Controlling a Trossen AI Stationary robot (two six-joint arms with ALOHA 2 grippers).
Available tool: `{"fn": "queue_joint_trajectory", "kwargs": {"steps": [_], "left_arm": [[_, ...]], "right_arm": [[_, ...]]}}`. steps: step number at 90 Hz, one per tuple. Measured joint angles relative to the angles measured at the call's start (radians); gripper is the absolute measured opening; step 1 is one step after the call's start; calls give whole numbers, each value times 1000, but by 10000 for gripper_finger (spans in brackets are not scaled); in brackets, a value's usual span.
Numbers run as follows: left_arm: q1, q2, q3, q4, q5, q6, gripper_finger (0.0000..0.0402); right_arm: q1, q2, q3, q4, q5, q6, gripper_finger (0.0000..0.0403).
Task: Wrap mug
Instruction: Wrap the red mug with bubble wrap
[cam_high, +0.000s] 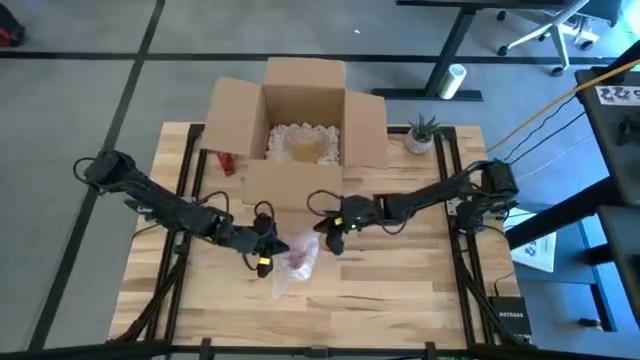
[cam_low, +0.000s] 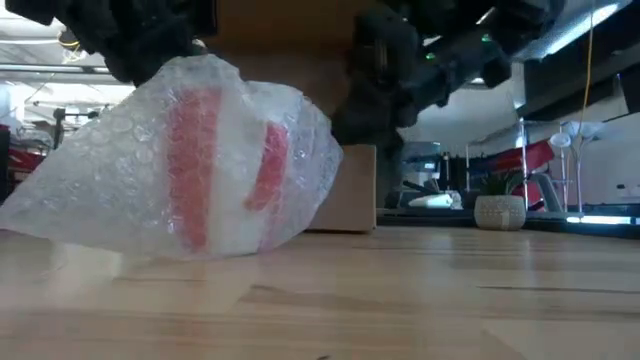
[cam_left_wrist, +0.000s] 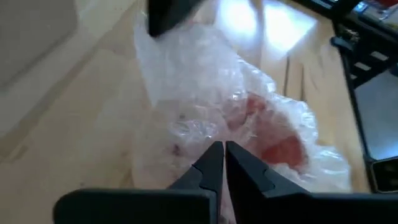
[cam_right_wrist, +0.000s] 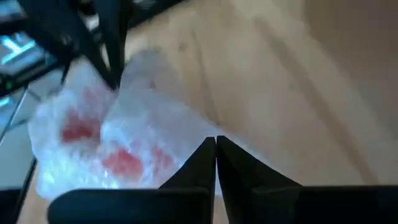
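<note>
Mug (cam_high: 297, 262), red and swaddled in clear bubble wrap (cam_low: 130, 170), lies on the tabletop (cam_high: 400, 290) between my two grippers, near the middle and just in front of the cardboard box (cam_high: 300, 125).

My left gripper (cam_high: 262, 245) sits at the left side of the bundle; in the left wrist view its fingers (cam_left_wrist: 208, 165) are pressed together with almost no gap, their tips on a fold of the bubble wrap, so it is pinched closed on the wrap.

My right gripper (cam_high: 333, 232) is at the bundle's upper right edge. In the right wrist view its fingers (cam_right_wrist: 202, 158) are likewise drawn together, the tips meeting at the edge of the plastic; I take it as closed on nothing.

From table height the bundle rests on the wood with a loose tail of wrap spreading out to one side, and two red patches of the mug show through the plastic.

Beyond the grippers, the box stands open at the far side of the tabletop with pale packing filler (cam_high: 303, 140) inside. A small red object (cam_high: 226, 163) lies by the box's left flap, and a little potted plant (cam_high: 421, 133) stands to the right of the box.
</note>
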Motion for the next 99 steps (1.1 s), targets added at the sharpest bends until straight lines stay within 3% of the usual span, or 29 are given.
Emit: {"fn": "queue_joint_trajectory", "kwargs": {"steps": [21,34,61,99], "left_arm": [[2,18,2,1,4,-1,0],[4,18,2,7,6,3,0],[4,20,-1,38,6,7,0],[4,16,-1,46,3,33,0]], "right_arm": [[64,36,154,-28,-21,-65,0],[84,41,253,-180,-21,-80,0],[115,197,452,-351,-65,-79,0],[140,451,999,-977,-38,-149,0]]}}
